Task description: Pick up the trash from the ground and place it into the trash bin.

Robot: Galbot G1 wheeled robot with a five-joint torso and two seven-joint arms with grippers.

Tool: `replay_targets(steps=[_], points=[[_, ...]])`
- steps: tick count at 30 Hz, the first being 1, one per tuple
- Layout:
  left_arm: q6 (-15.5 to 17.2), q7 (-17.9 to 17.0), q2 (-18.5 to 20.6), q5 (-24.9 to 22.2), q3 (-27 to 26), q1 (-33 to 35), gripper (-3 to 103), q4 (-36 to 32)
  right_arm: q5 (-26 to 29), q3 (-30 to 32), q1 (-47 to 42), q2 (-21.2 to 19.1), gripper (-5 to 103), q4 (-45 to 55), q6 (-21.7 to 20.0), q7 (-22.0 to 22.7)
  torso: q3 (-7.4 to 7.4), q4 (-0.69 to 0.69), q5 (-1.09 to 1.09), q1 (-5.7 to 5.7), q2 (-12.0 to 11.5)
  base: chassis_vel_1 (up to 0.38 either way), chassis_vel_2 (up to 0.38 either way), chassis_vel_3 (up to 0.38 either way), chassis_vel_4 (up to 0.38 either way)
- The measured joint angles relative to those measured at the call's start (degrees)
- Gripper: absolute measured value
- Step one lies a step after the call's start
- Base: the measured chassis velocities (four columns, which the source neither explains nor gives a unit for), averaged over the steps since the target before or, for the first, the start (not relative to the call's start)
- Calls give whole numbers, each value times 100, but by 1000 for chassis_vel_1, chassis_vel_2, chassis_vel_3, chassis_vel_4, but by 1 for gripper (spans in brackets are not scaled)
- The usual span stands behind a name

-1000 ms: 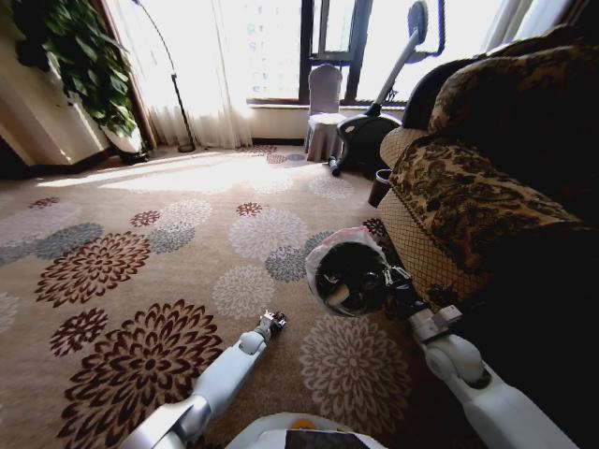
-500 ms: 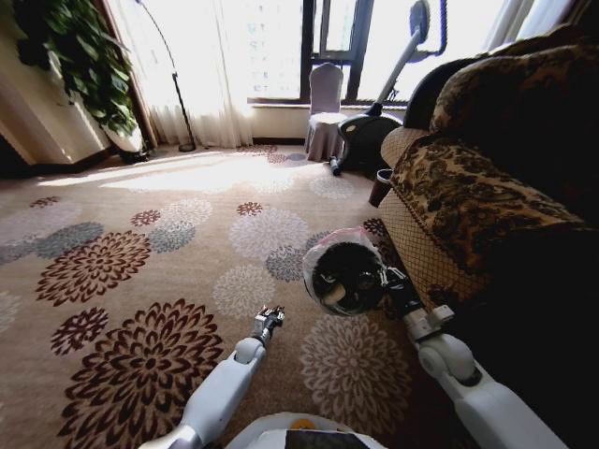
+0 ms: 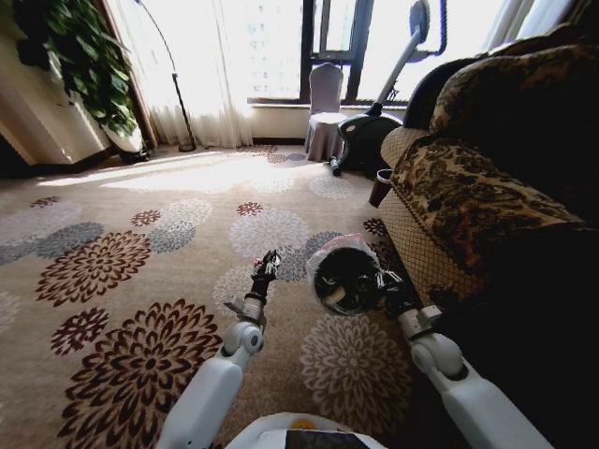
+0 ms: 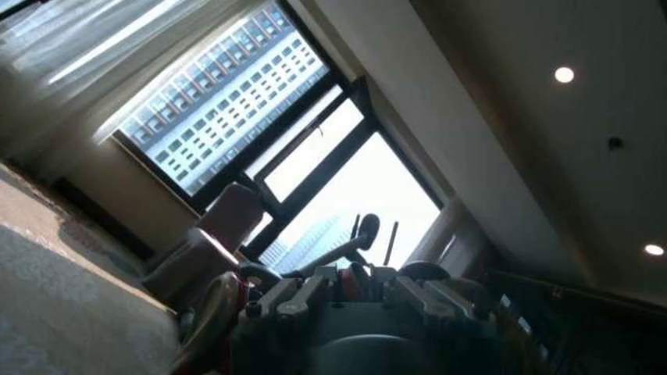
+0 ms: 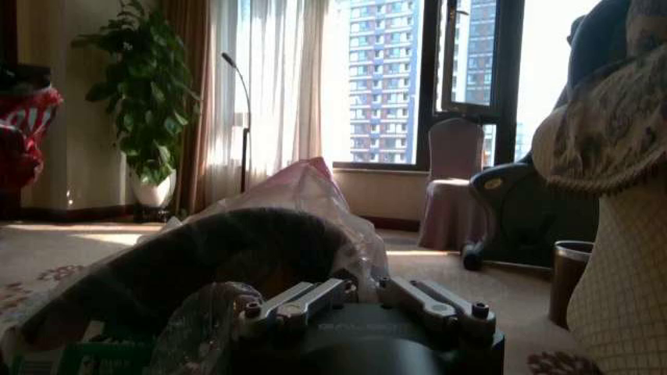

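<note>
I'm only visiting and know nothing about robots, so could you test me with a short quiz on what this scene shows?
1. True or false: the right end effector grips the trash bin at its rim.
2. What lines the bin?
A. newspaper
B. a translucent pinkish plastic bag
C. nothing
3. Fill in: the left end effector is raised above the flowered ____, beside the bin.

Key: 1 true; 2 B; 3 carpet.

Trash bin (image 3: 346,279) just left of the sofa (image 3: 449,201); left gripper (image 3: 265,266) left of the bin; chair (image 3: 325,112) behind
</note>
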Motion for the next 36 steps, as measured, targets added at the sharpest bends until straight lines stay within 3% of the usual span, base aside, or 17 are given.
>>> replay_targets(steps=[1,2,5,9,14,26,31,34,36], points=[[148,85,70,-326,114,96,19,-307,44,-165,86,-26,0,-39,-33,2,0,0,-1,0,0,0,0,0,0],[148,85,70,-326,114,96,19,-307,44,-165,86,-26,0,-39,-33,2,0,0,-1,0,0,0,0,0,0],[539,155,272,-1244,672,391,19,-1006,60,-623,128,-58,0,-41,-104,-7,0,4,1,0,0,0,0,0,0],[740,134,289,-1648,1171,432,19,-1133,37,-846,205,-51,0,-34,-154,-7,0,3,0,0,0,0,0,0,0],[881,16,112,-1695,1568,244,19,-725,185,-981,277,-195,0,232,-251,-5,0,1,-1,0,0,0,0,0,0],[1085,-225,6,-1791,1448,62,18,-228,336,-887,47,-253,0,590,-286,-4,0,1,-2,0,0,0,0,0,0],[1149,-256,-32,-1766,1303,40,33,-111,333,-816,-27,-225,0,648,-288,-3,0,2,-2,0,0,0,0,0,0],[1159,-114,-21,-1625,1288,101,49,-52,337,-753,-79,-243,0,672,-288,-1,0,0,-2,0,0,0,0,0,0],[1145,-33,-26,-1580,1276,141,49,-48,339,-727,-104,-237,0,694,-288,-1,0,0,-2,0,0,0,0,0,0]])
